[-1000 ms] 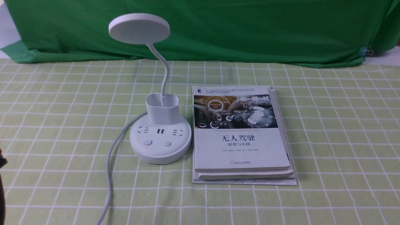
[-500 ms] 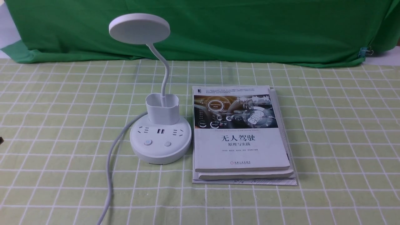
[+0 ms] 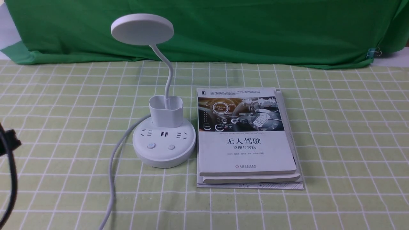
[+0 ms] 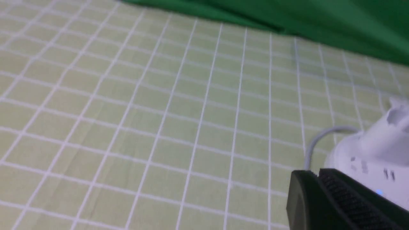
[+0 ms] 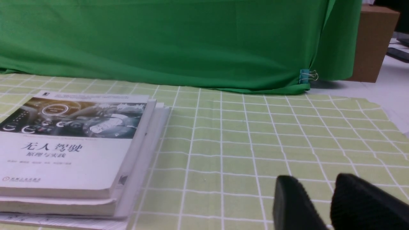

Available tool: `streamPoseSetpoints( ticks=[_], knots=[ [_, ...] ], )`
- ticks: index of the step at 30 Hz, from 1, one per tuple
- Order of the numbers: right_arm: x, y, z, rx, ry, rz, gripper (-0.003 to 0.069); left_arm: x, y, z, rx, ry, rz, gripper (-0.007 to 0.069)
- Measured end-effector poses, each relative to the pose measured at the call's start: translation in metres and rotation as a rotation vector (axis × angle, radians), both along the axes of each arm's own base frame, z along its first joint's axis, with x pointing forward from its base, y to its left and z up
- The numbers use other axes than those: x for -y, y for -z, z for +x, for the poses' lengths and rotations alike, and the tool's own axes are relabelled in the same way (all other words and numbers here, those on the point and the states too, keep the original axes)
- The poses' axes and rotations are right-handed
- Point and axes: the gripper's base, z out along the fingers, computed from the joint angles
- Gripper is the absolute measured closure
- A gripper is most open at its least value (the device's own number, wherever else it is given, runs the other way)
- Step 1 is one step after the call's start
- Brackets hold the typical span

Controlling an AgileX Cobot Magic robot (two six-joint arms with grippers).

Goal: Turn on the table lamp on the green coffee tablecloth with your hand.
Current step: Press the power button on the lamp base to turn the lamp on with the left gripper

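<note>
The white table lamp stands left of centre on the green coffee tablecloth (image 3: 64, 111). Its disc head (image 3: 142, 28) is dark, and its round base (image 3: 164, 150) carries two buttons (image 3: 151, 146) on the near side. Its white cord (image 3: 111, 179) runs toward the front edge. A black part of my left arm (image 3: 9, 143) with a cable shows at the left edge, well left of the base. In the left wrist view my left gripper (image 4: 319, 175) is shut and empty, with the lamp base (image 4: 370, 156) just beyond it. My right gripper (image 5: 314, 183) is open and empty over bare cloth.
A stack of books (image 3: 246, 140) lies right beside the lamp base; it also shows in the right wrist view (image 5: 73, 147). A dark green backdrop cloth (image 3: 223, 28) hangs behind. A brown box (image 5: 372, 41) stands past the backdrop's right end.
My left arm has come further into the front view from the left edge, and its cable now shows. The lamp and books have not moved.
</note>
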Motion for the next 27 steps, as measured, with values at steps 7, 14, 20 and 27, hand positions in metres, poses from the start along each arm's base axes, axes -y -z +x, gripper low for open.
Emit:
streamPoseSetpoints(
  ticks=[7,14,20,27],
  knots=[
    [0.000,0.000,0.000,0.000,0.000,0.000,0.0414,0.014,0.018,0.046,-0.228,0.239,-0.054,0.0606],
    [0.000,0.000,0.000,0.000,0.000,0.000,0.0414,0.051,0.031,0.097,-0.314,0.477,-0.077,0.0606],
    [0.000,0.000,0.000,0.000,0.000,0.000,0.0414,0.097,0.037,0.126,-0.386,0.574,-0.032,0.0606],
    [0.000,0.000,0.000,0.000,0.000,0.000,0.0414,0.136,0.050,0.155,-0.494,0.608,0.026,0.0606]
  ],
)
